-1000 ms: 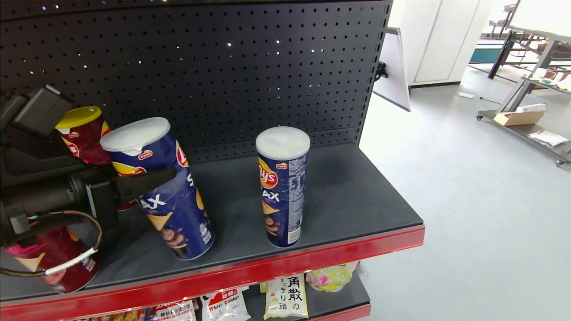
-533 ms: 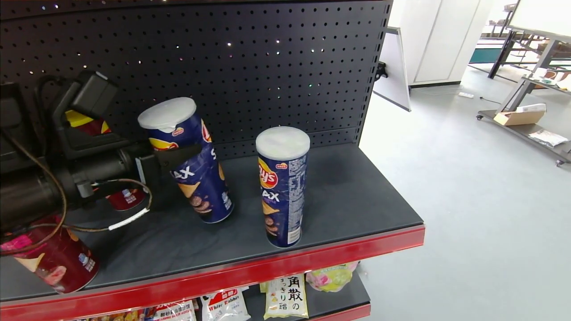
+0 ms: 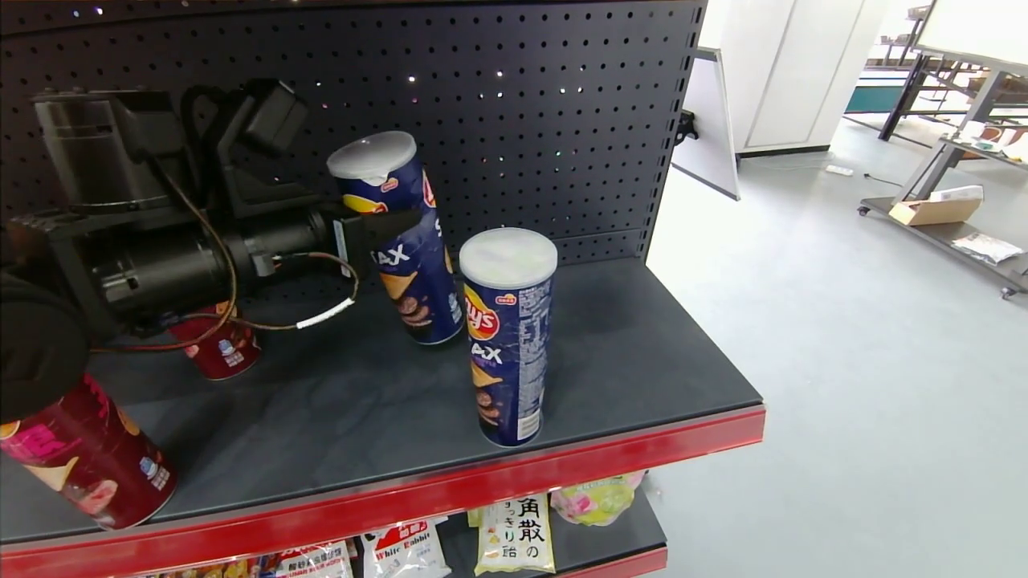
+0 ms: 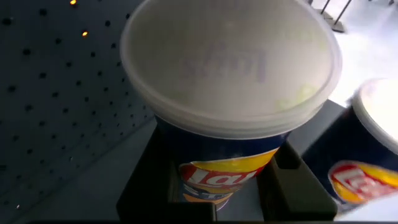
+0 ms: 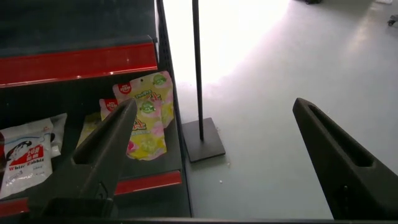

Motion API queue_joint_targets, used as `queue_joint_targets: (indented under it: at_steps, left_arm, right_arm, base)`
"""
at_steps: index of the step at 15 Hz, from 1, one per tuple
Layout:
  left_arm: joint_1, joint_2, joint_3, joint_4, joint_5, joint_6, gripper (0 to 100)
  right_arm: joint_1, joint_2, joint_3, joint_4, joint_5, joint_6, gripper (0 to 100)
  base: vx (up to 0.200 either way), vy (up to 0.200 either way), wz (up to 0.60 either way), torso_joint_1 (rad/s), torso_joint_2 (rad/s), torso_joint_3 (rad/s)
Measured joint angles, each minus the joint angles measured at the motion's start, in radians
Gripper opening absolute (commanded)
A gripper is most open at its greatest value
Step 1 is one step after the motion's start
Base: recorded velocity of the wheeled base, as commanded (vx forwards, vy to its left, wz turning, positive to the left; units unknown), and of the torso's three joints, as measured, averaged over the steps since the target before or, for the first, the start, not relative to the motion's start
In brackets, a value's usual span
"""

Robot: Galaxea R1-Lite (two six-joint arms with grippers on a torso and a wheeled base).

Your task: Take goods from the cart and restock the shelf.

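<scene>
Head view: the left gripper (image 3: 392, 229) is clenched on a blue chip can (image 3: 414, 281), gripping high up, just under its white lid (image 3: 371, 154). The arm reaches out roughly level over the shelf (image 3: 642, 353) from the left side, with one finger on each side of the can. The can leans, with its lid tipped toward the arm and its base low near the back panel (image 3: 522, 120). Whether the base touches the shelf is hard to tell from here. A second blue can (image 3: 507, 345) stands upright near the front edge, just beside the held one. One red can (image 3: 215, 352) stands under the arm, and another red can (image 3: 88, 461) stands at the front left.

Left wrist view: the lid (image 4: 230, 62) sits close under the camera, and the left gripper (image 4: 224, 190) pinches the can's wall below it. The second blue can (image 4: 367, 162) is close alongside.

The can is probably light, a thin cardboard tube that would dent if squeezed hard. Its smooth wrap may slip, and being tall and narrow it should tip easily. A hold nearer the middle would likely steady it better.

Right wrist view: the right gripper (image 5: 217, 155) is spread wide and holds nothing. It hangs low beside the lower shelf, where snack bags (image 5: 146, 112) lie.
</scene>
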Motion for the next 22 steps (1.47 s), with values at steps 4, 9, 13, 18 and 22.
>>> queue_joint_targets:
  at_steps: [4, 9, 13, 18, 22]
  left_arm:
    - [-0.039, 0.089, -0.099, 0.003, 0.003, 0.006, 0]
    - [-0.094, 0.183, -0.195, 0.024, 0.006, 0.01, 0]
    - [-0.098, 0.227, -0.213, 0.069, 0.007, 0.029, 0]
    - [-0.096, 0.246, -0.246, 0.119, 0.003, 0.038, 0]
    - [-0.097, 0.258, -0.256, 0.118, 0.005, 0.04, 0]
  right_arm:
    - [-0.001, -0.001, 0.0, 0.0, 0.0, 0.0, 100]
    - [0.0, -0.001, 0.0, 0.0, 0.0, 0.0, 100]
    - [0.0, -0.001, 0.0, 0.0, 0.0, 0.001, 100]
    - [0.0, -0.002, 0.0, 0.0, 0.0, 0.0, 100]
    - [-0.001, -0.002, 0.0, 0.0, 0.0, 0.0, 100]
  base:
    - [0.0, 0.0, 0.0, 0.0, 0.0, 0.0]
    - [0.0, 0.0, 0.0, 0.0, 0.0, 0.0]
    - [0.0, 0.0, 0.0, 0.0, 0.0, 0.0]
    - [0.0, 0.0, 0.0, 0.0, 0.0, 0.0]
    - [0.0, 0.0, 0.0, 0.0, 0.0, 0.0]
